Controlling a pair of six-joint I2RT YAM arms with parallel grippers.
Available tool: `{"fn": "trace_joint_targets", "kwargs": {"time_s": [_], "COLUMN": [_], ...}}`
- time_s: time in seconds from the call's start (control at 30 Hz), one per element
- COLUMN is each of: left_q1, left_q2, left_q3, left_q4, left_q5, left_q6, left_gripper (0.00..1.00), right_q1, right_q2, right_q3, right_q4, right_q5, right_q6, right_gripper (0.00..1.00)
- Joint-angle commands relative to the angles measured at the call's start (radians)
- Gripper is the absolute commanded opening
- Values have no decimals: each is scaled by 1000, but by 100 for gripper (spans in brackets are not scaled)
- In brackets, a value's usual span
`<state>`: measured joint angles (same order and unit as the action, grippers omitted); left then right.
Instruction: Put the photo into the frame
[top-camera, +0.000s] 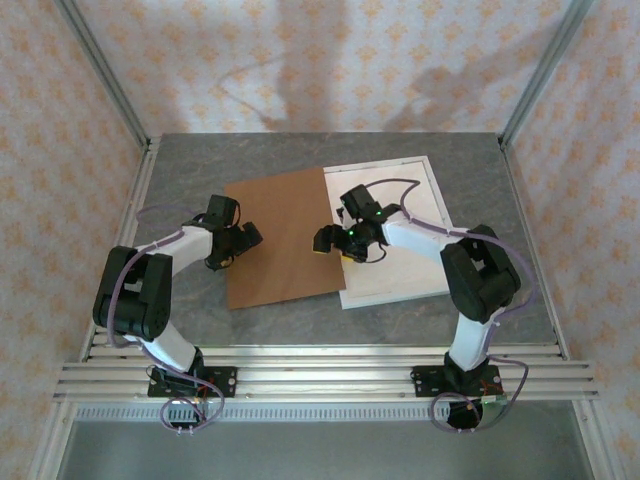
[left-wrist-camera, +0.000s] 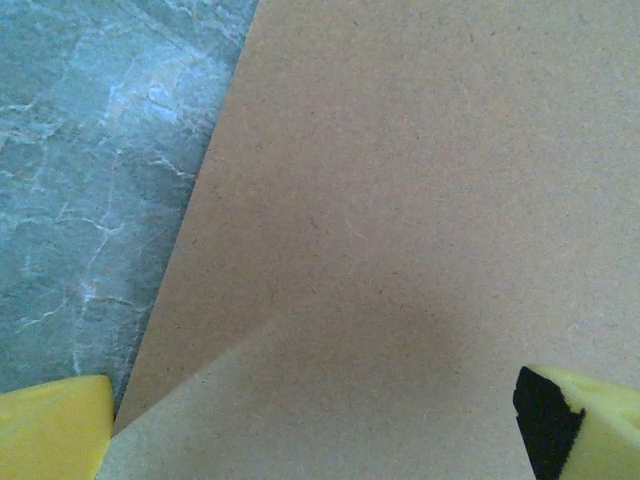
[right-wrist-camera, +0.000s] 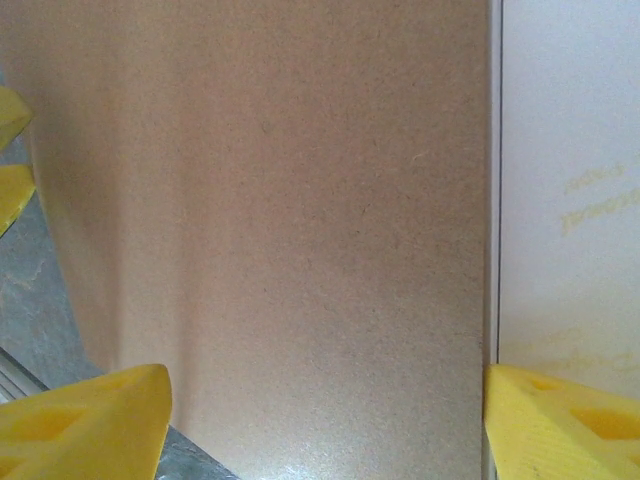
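**Two splayed grippers at a brown board, frame on the right**

We are logging the left gripper (top-camera: 240, 245) hanging over the left edge of the brown backing board (top-camera: 280, 235), its fingers (left-wrist-camera: 50, 430) spread wide and gripping nothing. The right gripper (top-camera: 325, 240) is hovering at the board's right edge, its fingers (right-wrist-camera: 85, 425) likewise wide apart and empty. The frame (top-camera: 405, 275) is lying flat on the table (top-camera: 200, 160), its left border meeting the board; we cannot tell whether they overlap. Faint lettering is showing on its white interior, too dim to read, and the right arm is covering part of it.

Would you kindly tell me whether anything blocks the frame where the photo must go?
The brown backing board lies against the frame's left edge, perhaps overlapping it; the right end effector hovers there. The rest of the frame looks uncovered.
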<state>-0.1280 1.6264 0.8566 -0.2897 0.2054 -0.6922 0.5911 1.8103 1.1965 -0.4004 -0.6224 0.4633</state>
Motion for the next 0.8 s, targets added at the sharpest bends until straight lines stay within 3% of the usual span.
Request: {"fn": "trace_joint_targets", "kwargs": {"time_s": [0.0, 0.27, 0.37, 0.77], "left_q1": [-19, -18, -19, -19], "left_q2": [75, 81, 87, 89], "left_q3": [1, -1, 1, 9], "left_q4": [131, 118, 118, 107], "left_q5": [206, 204, 203, 202], "left_q6": [7, 8, 7, 6], "left_gripper": [100, 100, 100, 100], "right_q1": [15, 17, 17, 15], "right_q2": [-54, -119, -140, -156], "right_q3": [15, -35, -108, -171], "right_q4": [33, 165, 328, 612], "right_q5": [-56, -140, -221, -364], "right_q6": [22, 62, 116, 267], "right_gripper": [80, 78, 77, 58]}}
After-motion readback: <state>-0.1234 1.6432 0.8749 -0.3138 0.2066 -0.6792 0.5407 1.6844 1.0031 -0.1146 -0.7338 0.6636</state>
